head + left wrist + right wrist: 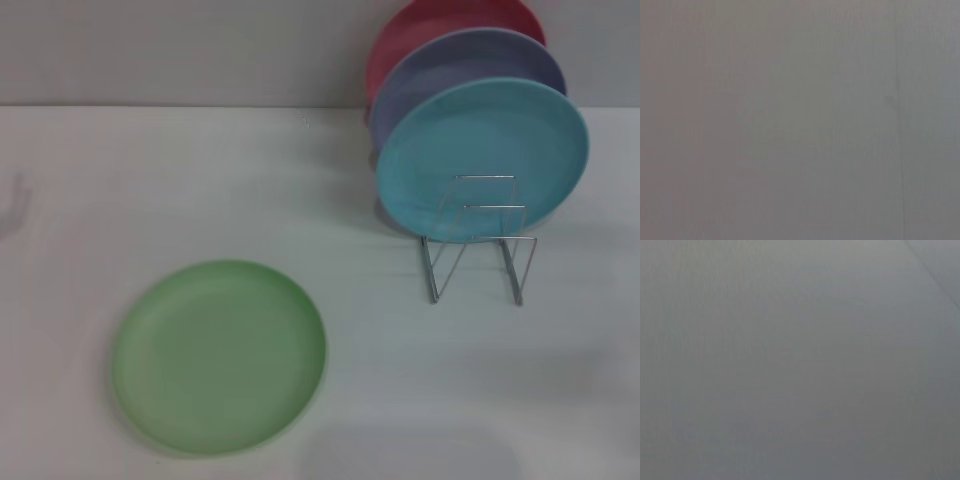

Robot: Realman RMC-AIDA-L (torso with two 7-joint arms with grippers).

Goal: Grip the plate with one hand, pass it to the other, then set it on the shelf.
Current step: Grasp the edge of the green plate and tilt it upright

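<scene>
The green plate [219, 356] lies flat on the white table [90, 180], at the near left, with bare table all around its rim. Well apart on the right stands the wire shelf [478, 240], holding upright a turquoise plate [482, 158], a lavender plate [465, 75] and a red plate [440, 25]; its two front slots are free. Neither gripper is in view, so I cannot tell their state.

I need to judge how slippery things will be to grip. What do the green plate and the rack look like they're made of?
The green plate, lying flat on the table, looks like matte plastic: even pale colour, soft dull surface with no sharp glints, a shallow moulded rim. The rack looks like thin bare metal wire: silvery, shiny, bent into upright loops. Neither can be confirmed by sight alone.
</scene>
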